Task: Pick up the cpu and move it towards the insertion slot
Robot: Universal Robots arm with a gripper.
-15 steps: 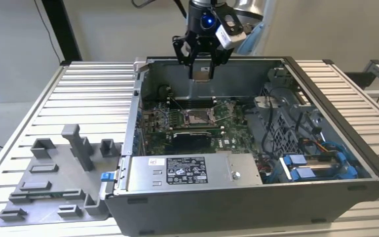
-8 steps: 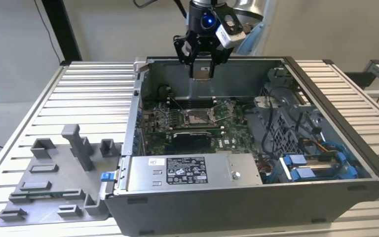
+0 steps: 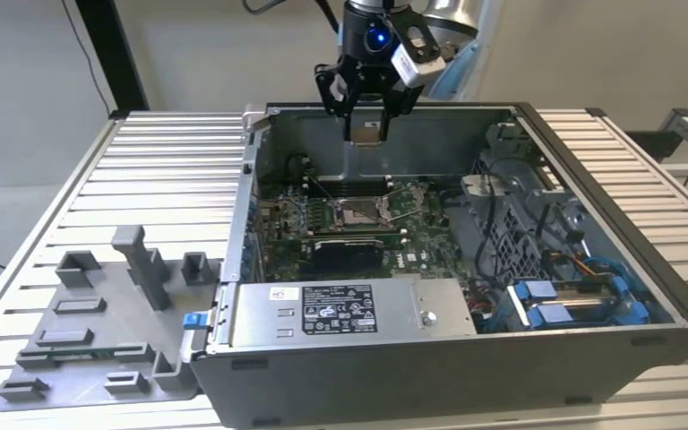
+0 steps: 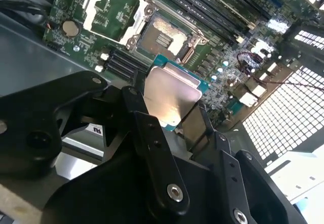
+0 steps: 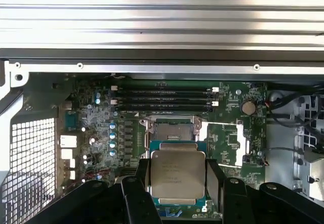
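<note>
In the first wrist view the cpu (image 5: 177,173) covers the near edge of the insertion slot (image 5: 172,131); the claw's (image 5: 177,193) black links run off the frame's edge.

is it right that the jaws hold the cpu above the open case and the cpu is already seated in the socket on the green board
Not quite. The cpu is not seated: in both wrist views it is held in the gripper with its jaws shut on its edges, above the board, and the insertion slot beyond it lies open with nothing in it. The exterior view shows the gripper above the open case, as you say.
</note>
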